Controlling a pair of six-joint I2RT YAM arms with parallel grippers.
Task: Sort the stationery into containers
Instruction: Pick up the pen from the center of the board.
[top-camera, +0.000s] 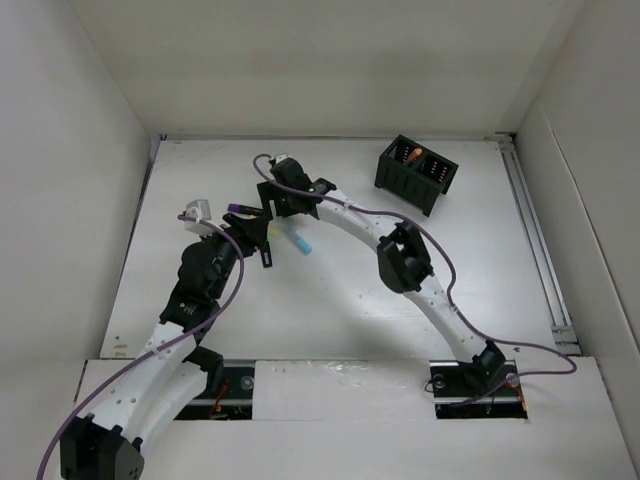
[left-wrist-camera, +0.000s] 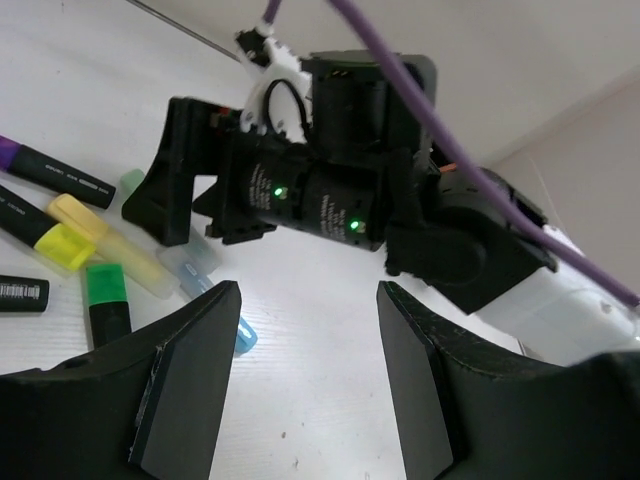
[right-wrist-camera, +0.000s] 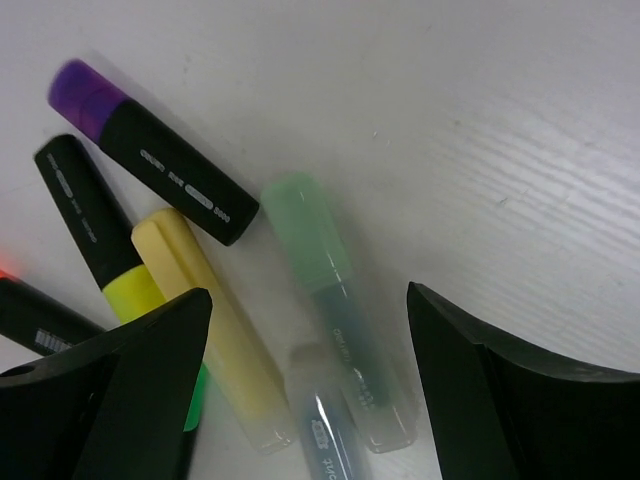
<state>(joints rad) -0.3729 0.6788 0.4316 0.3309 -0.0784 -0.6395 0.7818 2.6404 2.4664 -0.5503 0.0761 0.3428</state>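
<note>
- The right end effector (right-wrist-camera: 305, 300) hangs directly above the pale green highlighter (right-wrist-camera: 320, 270). Its jaws are spread wide to either side of the pen and grip nothing.
- The left end effector (left-wrist-camera: 305, 300) is low over the tabletop (top-camera: 480, 280), close to the pale green highlighter. Its jaws are partly parted, with only bare surface between them.
- In the left wrist view the right end effector stands in front of the pale green highlighter, and only part of the pen's cap and its lower end show, on either side of one black finger.
- A pale blue pen (right-wrist-camera: 325, 440) touches the pale green highlighter along its lower end.
- A pale yellow highlighter (right-wrist-camera: 215, 330) lies just beside the pale green highlighter, roughly parallel to it.
- A purple-capped black highlighter (right-wrist-camera: 150, 165) lies near the pale green highlighter's cap, with its black end almost touching it.
- A yellow-banded black highlighter (right-wrist-camera: 90, 230) lies beyond the pale yellow one, on the side away from the pale green highlighter.
- A green-capped black marker (left-wrist-camera: 105, 300) and a plain black marker (left-wrist-camera: 20, 293) lie at the far edge of the same cluster.
- The black organiser box (top-camera: 415, 172) stands well apart from the pale green highlighter, to the right and farther from the arm bases. Something orange (top-camera: 412, 155) sits in one of its compartments.
</note>
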